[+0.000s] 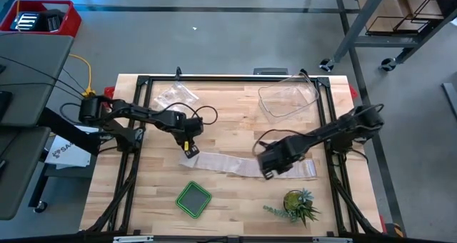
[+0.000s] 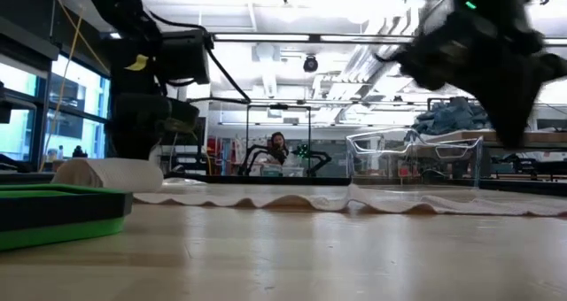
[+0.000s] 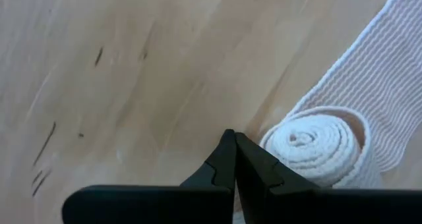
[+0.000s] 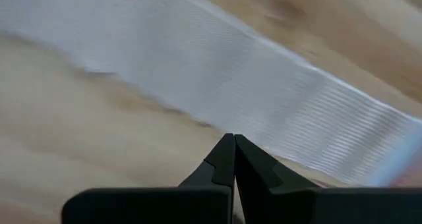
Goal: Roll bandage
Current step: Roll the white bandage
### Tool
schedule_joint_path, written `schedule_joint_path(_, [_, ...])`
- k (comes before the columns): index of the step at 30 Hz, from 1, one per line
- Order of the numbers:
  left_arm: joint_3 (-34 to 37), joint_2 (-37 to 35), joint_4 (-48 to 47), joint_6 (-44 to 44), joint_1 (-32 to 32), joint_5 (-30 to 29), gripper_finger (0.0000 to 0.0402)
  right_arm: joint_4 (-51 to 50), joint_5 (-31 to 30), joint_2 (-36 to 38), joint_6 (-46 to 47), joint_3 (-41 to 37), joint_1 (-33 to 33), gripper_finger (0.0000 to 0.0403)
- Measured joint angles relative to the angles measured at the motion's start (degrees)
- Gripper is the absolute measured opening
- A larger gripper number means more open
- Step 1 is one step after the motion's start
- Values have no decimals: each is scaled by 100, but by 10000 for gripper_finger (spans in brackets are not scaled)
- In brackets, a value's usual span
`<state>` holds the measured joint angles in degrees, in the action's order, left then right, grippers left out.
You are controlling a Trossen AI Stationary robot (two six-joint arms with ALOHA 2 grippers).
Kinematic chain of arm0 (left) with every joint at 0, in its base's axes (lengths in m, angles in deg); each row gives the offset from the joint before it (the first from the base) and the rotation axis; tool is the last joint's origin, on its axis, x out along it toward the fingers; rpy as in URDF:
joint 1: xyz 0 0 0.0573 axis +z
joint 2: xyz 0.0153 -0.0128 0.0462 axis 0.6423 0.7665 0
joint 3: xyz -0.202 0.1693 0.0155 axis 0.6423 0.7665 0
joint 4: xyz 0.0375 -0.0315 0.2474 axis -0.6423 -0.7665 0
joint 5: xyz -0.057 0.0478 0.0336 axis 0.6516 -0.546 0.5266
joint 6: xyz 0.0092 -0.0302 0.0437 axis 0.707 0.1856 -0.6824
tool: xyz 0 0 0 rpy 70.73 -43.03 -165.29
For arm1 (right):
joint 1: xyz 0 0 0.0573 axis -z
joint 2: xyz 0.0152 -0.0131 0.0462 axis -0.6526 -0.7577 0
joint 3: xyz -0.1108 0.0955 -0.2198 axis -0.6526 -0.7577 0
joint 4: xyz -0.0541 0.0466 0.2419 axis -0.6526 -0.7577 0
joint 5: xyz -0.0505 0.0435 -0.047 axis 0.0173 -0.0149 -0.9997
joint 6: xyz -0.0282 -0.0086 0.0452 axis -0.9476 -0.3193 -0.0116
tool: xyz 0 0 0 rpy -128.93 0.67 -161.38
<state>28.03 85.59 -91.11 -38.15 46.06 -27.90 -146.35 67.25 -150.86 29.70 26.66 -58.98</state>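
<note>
Wooden bench (image 1: pixel 228 200) had one bandage (image 1: pixel 235 164) lying across it, rolled up at its left end. Two grippers, left gripper (image 1: pixel 189 149) and right gripper (image 1: pixel 270 173), both clenched empty over it.

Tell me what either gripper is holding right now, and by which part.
Nothing. Left gripper is shut, empty, beside the bandage roll; right gripper is shut over the strip.

Dark jointed arms, black cables, yellow tag on left gripper (image 1: pixel 190 149).
</note>
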Motion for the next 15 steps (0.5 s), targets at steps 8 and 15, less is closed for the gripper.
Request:
schedule_joint_path(8, [51, -426, -454, -29, -141, -355, 0, 168, 32, 2323, 1551, -2049, -260, 0])
schedule_joint_path(15, [55, -588, -1173, -69, -134, -692, 0, 974, 57, 3203, 2495, -3131, -684, 0])
